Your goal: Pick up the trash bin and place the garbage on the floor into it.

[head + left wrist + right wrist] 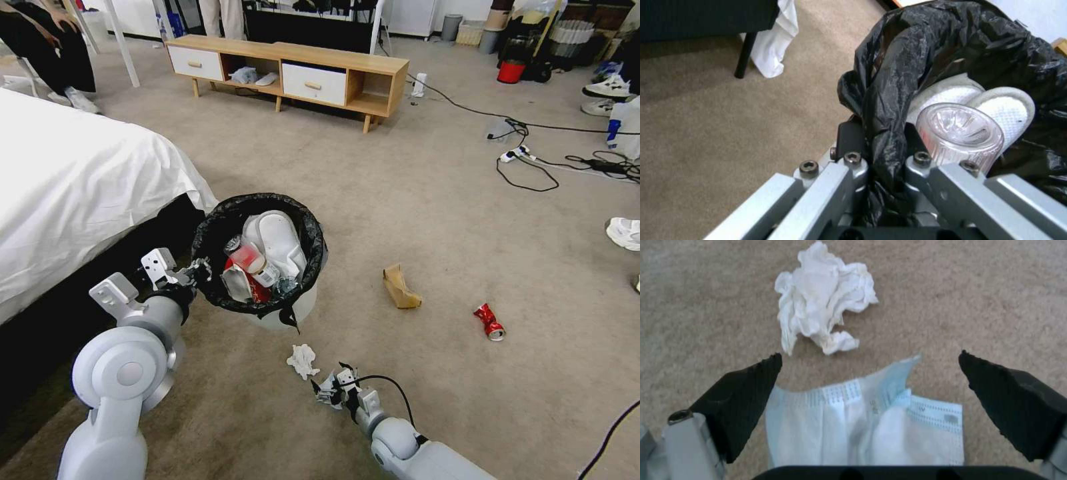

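My left hand [193,272] is pressed together on the near left rim of the trash bin [293,311], pinching the crinkled black bag liner [907,66] where it folds over the edge; in the left wrist view the two fingers [849,138] sit tight on either side of the bunched plastic. The bin hangs from that grip just beside the bed [73,187], over the carpeted floor [427,200]; whether its base touches the carpet I cannot tell. Inside it lie a pair of white slippers [277,237], a clear plastic bottle with a red label [250,257] and a red-and-white wrapper [243,283].

Just in front of the bin a crumpled white tissue [303,360] lies on the floor. My right hand [331,387] is next to it, low over the carpet, its two black fingers [742,396] spread wide. Between them lies a pale blue face mask [862,426], flat on the carpet with one corner lifted; the fingers do not touch it, and the tissue lies just beyond the fingertips.

Farther right, a torn brown cardboard piece [400,288] rests on the floor, well apart from the bin, and beyond it a crushed red can [490,322] lies on its side. Cables [527,170] trail over the carpet at the far right, and a low wooden cabinet [293,70] stands at the back of the room.
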Controlling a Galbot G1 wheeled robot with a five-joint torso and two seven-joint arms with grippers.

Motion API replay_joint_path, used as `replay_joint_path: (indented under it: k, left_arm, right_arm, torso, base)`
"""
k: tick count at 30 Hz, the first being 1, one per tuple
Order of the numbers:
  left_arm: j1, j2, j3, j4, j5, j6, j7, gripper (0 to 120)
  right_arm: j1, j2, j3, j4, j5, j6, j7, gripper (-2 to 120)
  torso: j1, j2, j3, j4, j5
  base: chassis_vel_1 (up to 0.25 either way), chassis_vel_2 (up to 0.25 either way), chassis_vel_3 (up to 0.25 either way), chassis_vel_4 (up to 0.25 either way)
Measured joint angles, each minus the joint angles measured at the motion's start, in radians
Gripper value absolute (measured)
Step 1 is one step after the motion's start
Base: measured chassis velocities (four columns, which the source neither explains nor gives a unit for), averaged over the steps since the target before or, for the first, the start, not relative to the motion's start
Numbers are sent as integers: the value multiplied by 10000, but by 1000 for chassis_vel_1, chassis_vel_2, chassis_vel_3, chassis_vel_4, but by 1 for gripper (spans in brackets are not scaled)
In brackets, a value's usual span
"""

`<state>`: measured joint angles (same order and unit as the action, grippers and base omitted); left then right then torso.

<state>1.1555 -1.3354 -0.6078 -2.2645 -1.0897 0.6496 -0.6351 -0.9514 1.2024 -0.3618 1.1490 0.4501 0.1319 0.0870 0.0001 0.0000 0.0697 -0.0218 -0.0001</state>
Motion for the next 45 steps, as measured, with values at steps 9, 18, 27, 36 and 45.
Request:
replay_joint_path:
  k: [9, 18, 27, 36, 45]
  left_arm:
    - [-32, -60, 36, 64, 76, -18, 38, 4]
    - [-30, -81, 38, 89, 138, -29, 82, 4]
    - [16, -87, 53, 85, 165, -38, 94, 4]
    - [33, -45, 44, 53, 168, -42, 97, 4]
    - [44, -38, 44, 90, 199, -45, 112, 4]
  right_arm:
    - [4, 39, -7, -165, -20, 95, -70, 100]
    - [-69, 88, 20, -260, -12, 165, -110, 100]
    - [-291, 64, 217, -289, 149, 180, -162, 88]
    - [-291, 108, 277, -299, 185, 179, -207, 54]
    - [-110, 177, 274, -522, 185, 240, -327, 22]
  torso:
    - [0, 0, 0, 0, 0]
    - [0, 0, 0, 0, 0]
    - [0, 0, 0, 0, 1]
    - [0, 0, 0, 0, 1]
    - [0, 0, 0, 0, 0]
  base:
    - [0, 0, 0, 0]
    - [0, 0, 0, 0]
    - [0, 0, 0, 0]
    - [0, 0, 0, 0]
    - [0, 0, 0, 0]
